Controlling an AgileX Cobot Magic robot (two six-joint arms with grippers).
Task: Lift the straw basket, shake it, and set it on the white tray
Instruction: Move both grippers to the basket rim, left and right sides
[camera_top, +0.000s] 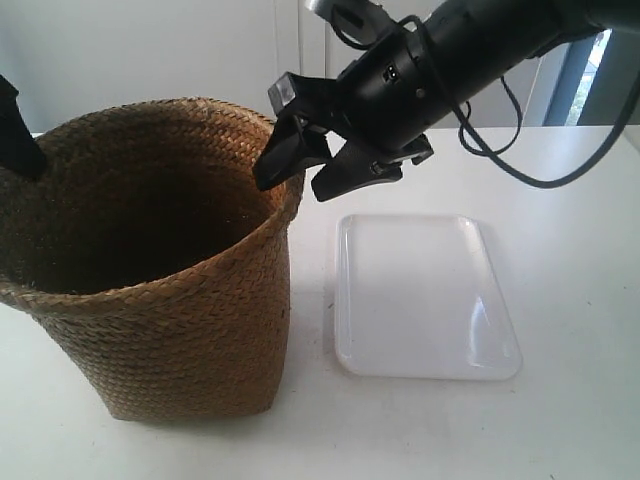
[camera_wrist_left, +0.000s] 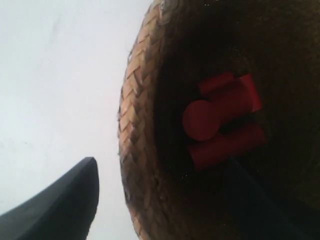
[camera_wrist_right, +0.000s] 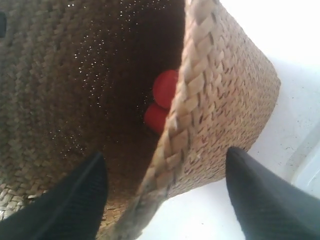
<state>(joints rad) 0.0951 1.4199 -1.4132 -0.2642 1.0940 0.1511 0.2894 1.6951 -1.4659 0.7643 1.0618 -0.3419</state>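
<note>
The straw basket (camera_top: 170, 330) stands upright on the white table, left of the white tray (camera_top: 420, 300), which lies flat with nothing on it. My right gripper (camera_top: 291, 186) is open and straddles the basket's rim on the tray side. In the right wrist view the right gripper (camera_wrist_right: 166, 155) has one finger inside the basket (camera_wrist_right: 225, 95) and one outside. My left gripper (camera_wrist_left: 162, 164) is open astride the opposite rim (camera_wrist_left: 135, 120); its inner finger is dim against the dark interior. In the exterior view only a black part of the left gripper (camera_top: 18, 140) shows.
Several red cylinders (camera_wrist_left: 220, 120) lie at the bottom of the basket, and the right wrist view shows some of these red cylinders (camera_wrist_right: 162, 95) too. A corner of the tray (camera_wrist_right: 310, 170) lies beside the basket. White table (camera_top: 560, 200) surrounds both; a window stands behind at the right.
</note>
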